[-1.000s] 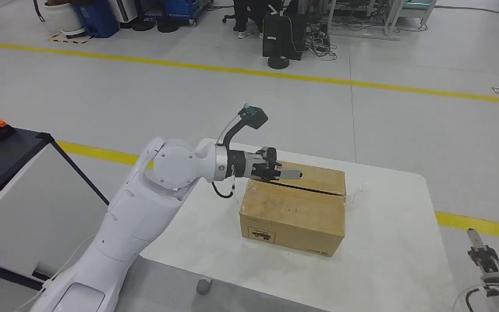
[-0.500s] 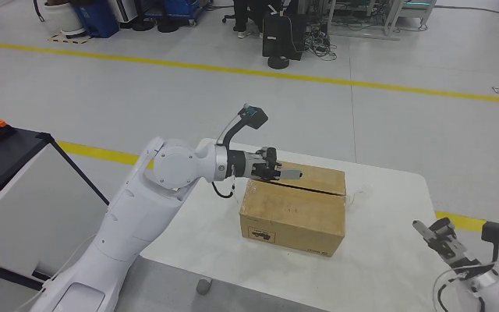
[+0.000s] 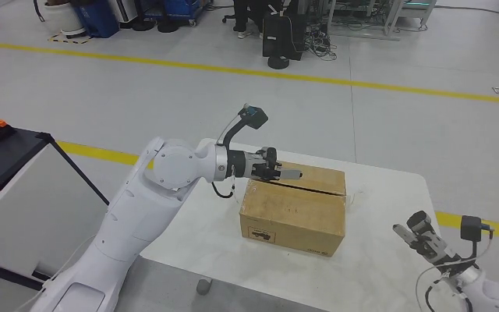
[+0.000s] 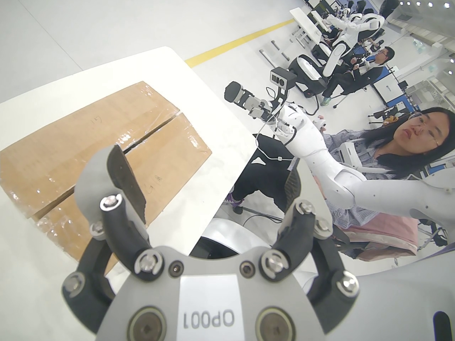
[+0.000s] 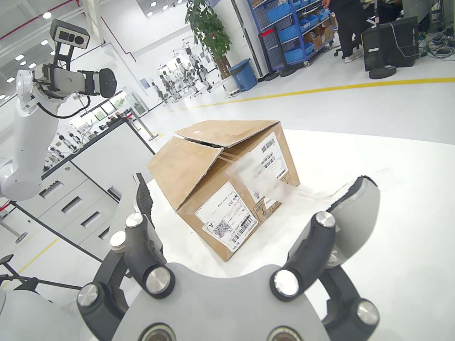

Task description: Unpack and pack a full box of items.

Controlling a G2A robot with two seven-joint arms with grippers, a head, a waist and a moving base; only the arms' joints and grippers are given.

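My left hand (image 3: 290, 173) hovers, fingers apart, over the top seam of the cardboard box (image 3: 292, 217), which sits in the middle of the worktop (image 3: 374, 261); my right hand (image 3: 409, 228), likewise spread, hangs near its right edge.

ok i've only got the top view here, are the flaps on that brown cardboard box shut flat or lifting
Observer: Lifting. In the right wrist view the brown cardboard box has its top flaps raised a little, with a dark gap along the seam.
Operator: any tape holding them
Observer: It doesn't look so. A strip of clear tape has peeled off the seam and trails down the labelled end face.
Operator: and the left arm's jaws, open or shut
Observer: Open. The left wrist view shows the left gripper over the box top, jaws wide apart with nothing between them.
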